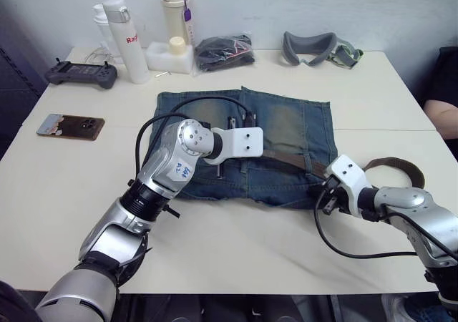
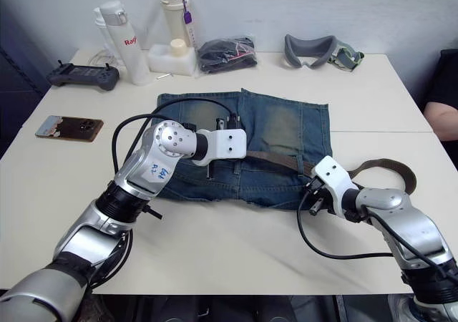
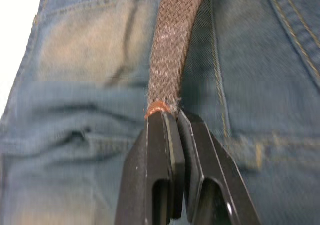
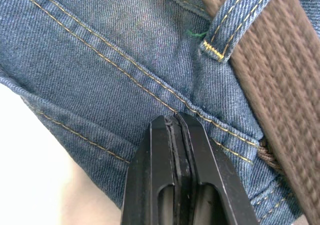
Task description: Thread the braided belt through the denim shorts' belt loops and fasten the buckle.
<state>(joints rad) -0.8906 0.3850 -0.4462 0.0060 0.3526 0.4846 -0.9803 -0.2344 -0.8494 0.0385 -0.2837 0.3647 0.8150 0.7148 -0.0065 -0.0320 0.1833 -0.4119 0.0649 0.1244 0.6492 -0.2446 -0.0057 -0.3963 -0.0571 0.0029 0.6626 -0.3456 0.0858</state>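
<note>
The threading step looks to be in hand: the braided belt (image 2: 275, 159) lies across the waistband of the denim shorts (image 1: 286, 125), which are spread flat on the white table (image 1: 236, 243) with the waistband toward the near edge.

On the left, the left gripper (image 3: 176, 116) hangs over the middle of the shorts. Its jaws are pressed together on the free tip of the belt, pinching it right at the end; the strap runs away from the fingers along the denim.

Further right, the belt passes under one of the belt loops (image 4: 235, 22), seen in the right wrist view near the shorts' right edge. The right gripper (image 4: 176, 117) sits at that near right corner, its jaws closed tight on a fold of the waistband hem, just beside the belt but not holding it.

Past the right gripper, the rest of the belt curls in a loop on the bare table. I cannot make out the buckle.

The next move, as I judge it, calls for the left gripper to let go of the tip and move away leftward while the right opens too.
</note>
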